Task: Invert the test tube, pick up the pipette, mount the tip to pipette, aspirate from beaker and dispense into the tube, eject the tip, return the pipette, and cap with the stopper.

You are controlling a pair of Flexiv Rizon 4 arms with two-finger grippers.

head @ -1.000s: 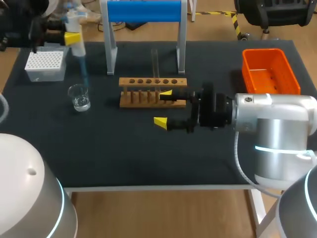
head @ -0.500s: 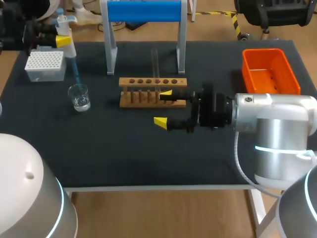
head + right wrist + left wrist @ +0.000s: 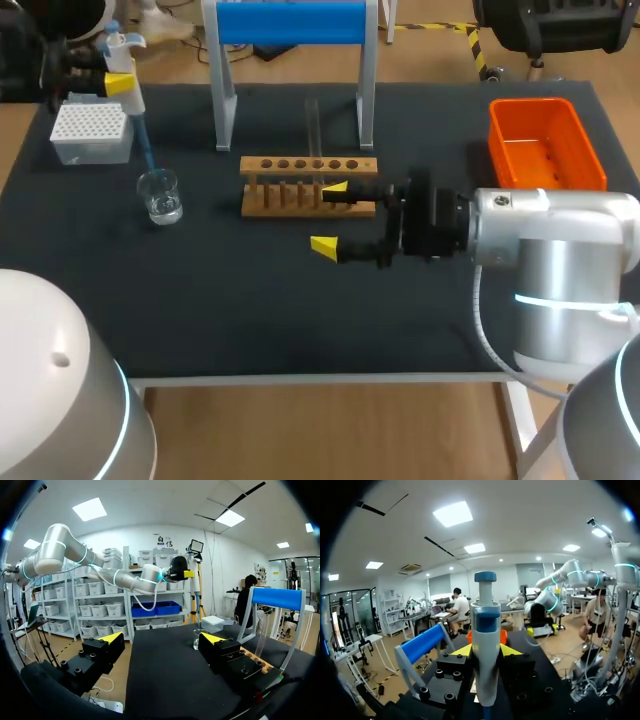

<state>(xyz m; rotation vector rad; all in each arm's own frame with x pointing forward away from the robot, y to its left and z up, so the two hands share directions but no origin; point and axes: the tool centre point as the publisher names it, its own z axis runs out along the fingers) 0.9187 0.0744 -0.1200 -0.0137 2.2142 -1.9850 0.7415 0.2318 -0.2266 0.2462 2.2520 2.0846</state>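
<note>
At the bench's far left corner the left gripper (image 3: 118,83) pinches the pipette (image 3: 485,630) between its fingers, its blue tip slanting down over the beaker (image 3: 160,196) near the tip box (image 3: 92,128). Mid-bench, the right gripper (image 3: 328,217) hangs with fingers spread and empty, just in front of the wooden rack (image 3: 308,165) holding the upright test tube (image 3: 313,125).

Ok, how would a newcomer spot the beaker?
Start at the wooden rack mid-table, then look toward the table's left, just in front of the white tip box. The beaker stands there: the only small clear glass cup, with liquid in its bottom.
</note>
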